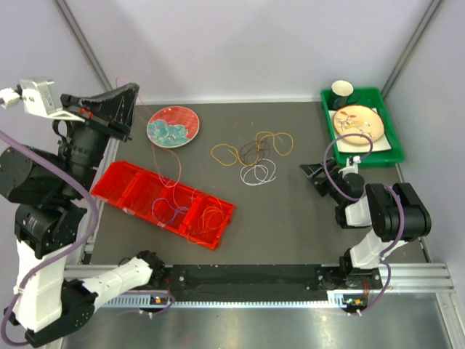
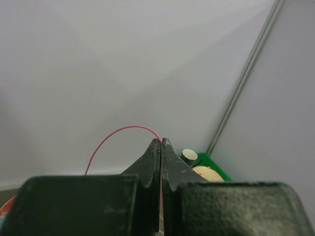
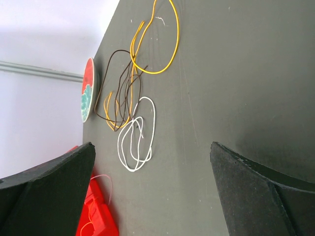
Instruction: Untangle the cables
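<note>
We show the cables in three places. A loose cluster of thin wire loops (image 1: pixel 254 153) lies on the middle of the dark grey surface (image 1: pixel 290 218). Within it, an orange-yellow loop (image 3: pixel 167 61) and a dark brown loop (image 3: pixel 110 86) overlap, and a white loop (image 1: pixel 258 174) lies at the near edge of the cluster.

A second group rests in the red translucent plastic tray (image 1: pixel 127 185) on the left. It includes a blue-purple loop (image 1: pixel 163 209) and an orange loop (image 1: pixel 211 217).

The third is a thin red cable (image 2: pixel 130 127). The left gripper (image 2: pixel 161 142) is raised high at the rear left and pinches this cable at the very tips of its fingers, which are pressed together. From the tips the cable arches up and then falls away to the left. In the overhead view it trails down past the round red-rimmed plate with a teal pattern (image 1: pixel 185 116) towards the tray.

The right gripper (image 3: pixel 152 147) hovers low over the surface to the right of the central cluster. Its fingers are spread wide apart and hold nothing, and the white loop lies ahead of them in the wrist view.

At the rear right stands a green plastic bin (image 1: pixel 378 98). It contains a cream plate (image 1: pixel 357 122) and a dark cup (image 1: pixel 342 89).
</note>
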`<state>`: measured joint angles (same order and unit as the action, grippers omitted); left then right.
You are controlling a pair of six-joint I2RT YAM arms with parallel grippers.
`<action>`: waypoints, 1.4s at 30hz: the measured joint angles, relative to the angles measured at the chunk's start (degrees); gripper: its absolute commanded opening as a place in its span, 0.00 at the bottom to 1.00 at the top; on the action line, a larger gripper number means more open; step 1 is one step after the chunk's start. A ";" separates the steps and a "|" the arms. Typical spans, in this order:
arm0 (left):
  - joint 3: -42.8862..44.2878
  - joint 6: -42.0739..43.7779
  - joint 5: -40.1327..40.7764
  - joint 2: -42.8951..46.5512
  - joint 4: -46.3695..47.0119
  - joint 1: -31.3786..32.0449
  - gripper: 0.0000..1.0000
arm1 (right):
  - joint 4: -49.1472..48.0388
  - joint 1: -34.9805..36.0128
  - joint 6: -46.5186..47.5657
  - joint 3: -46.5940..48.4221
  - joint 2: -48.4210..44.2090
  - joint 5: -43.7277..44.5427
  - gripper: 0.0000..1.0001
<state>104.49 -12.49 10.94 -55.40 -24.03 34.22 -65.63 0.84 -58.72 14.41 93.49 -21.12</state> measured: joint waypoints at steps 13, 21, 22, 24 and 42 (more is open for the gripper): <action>-9.07 -2.67 9.73 6.38 -5.42 0.00 0.00 | 0.00 0.00 -0.02 0.11 0.00 -0.02 0.99; -19.32 -7.39 13.05 9.18 -10.05 0.00 0.00 | -0.39 0.00 -0.02 0.39 0.00 -0.04 0.99; -20.46 -8.09 13.40 9.55 -10.60 0.00 0.00 | -0.39 0.00 -0.02 0.39 0.00 -0.04 0.99; -22.77 -9.60 14.05 10.36 -11.45 0.00 0.00 | -0.39 0.00 -0.04 0.39 0.00 -0.04 0.99; -37.16 -20.57 12.46 15.76 -18.16 0.00 0.00 | -0.44 0.00 -0.09 0.39 0.02 -0.04 0.99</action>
<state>67.33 -33.06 23.40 -39.64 -42.19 34.22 -66.06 0.84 -58.81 14.81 93.51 -21.17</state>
